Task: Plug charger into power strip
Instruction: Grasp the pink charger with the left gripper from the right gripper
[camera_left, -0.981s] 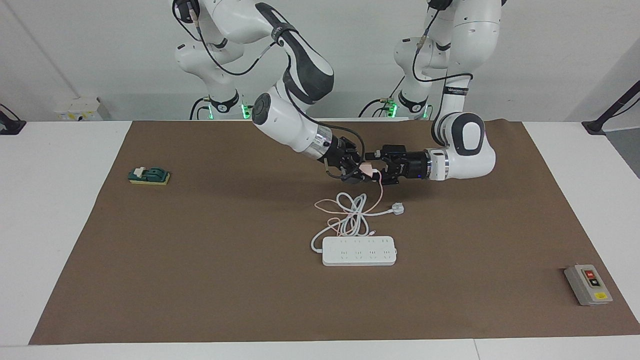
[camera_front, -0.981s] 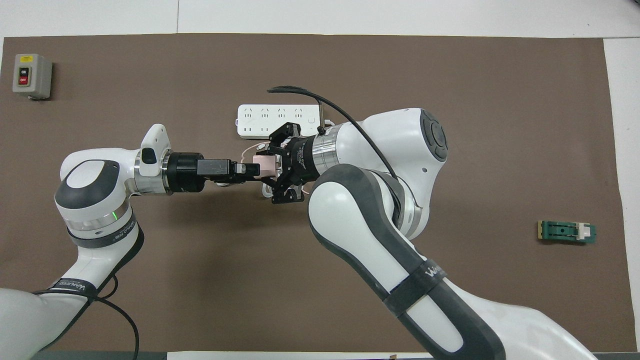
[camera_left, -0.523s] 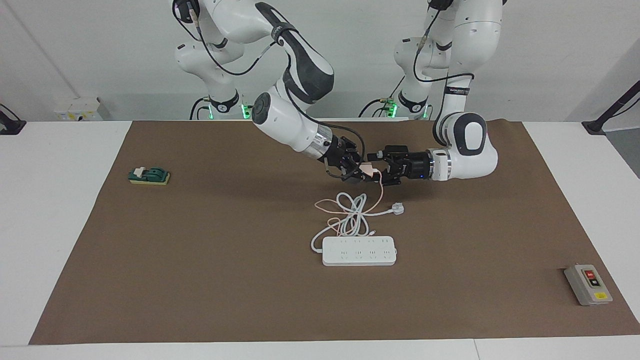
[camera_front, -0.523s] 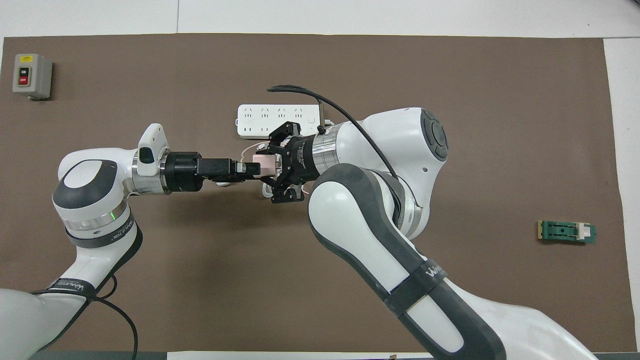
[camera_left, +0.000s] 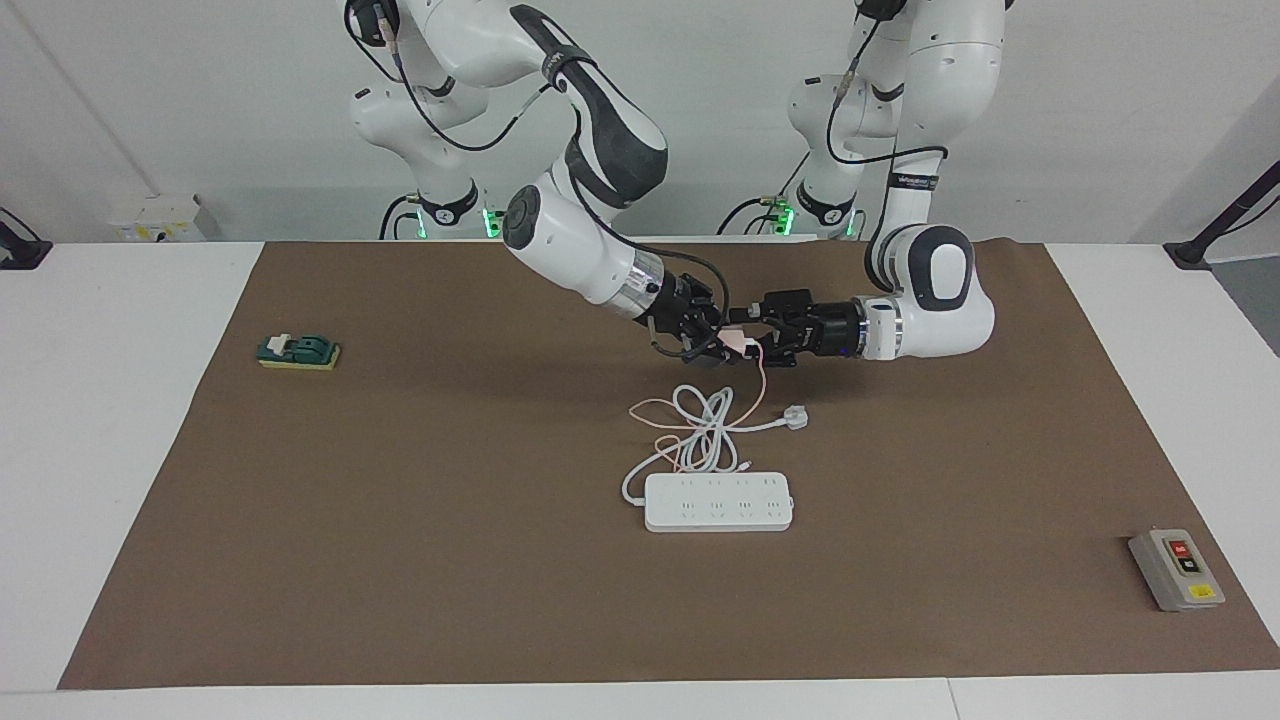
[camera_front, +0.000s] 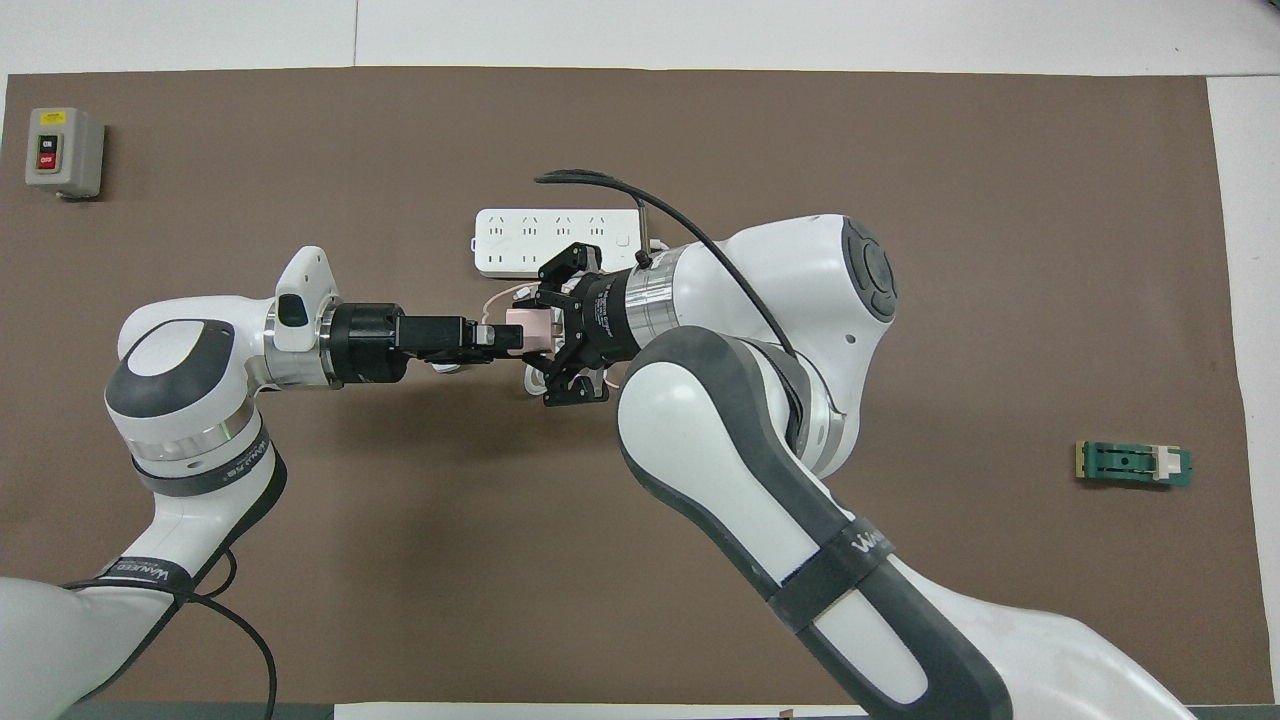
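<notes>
My right gripper (camera_left: 722, 340) clamped the pink charger (camera_left: 737, 344) above the coiled cords, twelve o'clock of the power strip (camera_left: 718, 502). My left gripper (camera_left: 760, 338)—grip unclear—met it; a mistimed release risked dropping it.

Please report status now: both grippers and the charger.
Right gripper shut on charger, raised. Left gripper at charger, grip unclear. Power strip unplugged; nothing covers it.

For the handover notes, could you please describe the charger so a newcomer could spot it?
Start at the white power strip mid-mat. Above its coiled cord, both end effectors meet around a small cube, the charger. It alone is pale pink, trailing a thin pink cable.
</notes>
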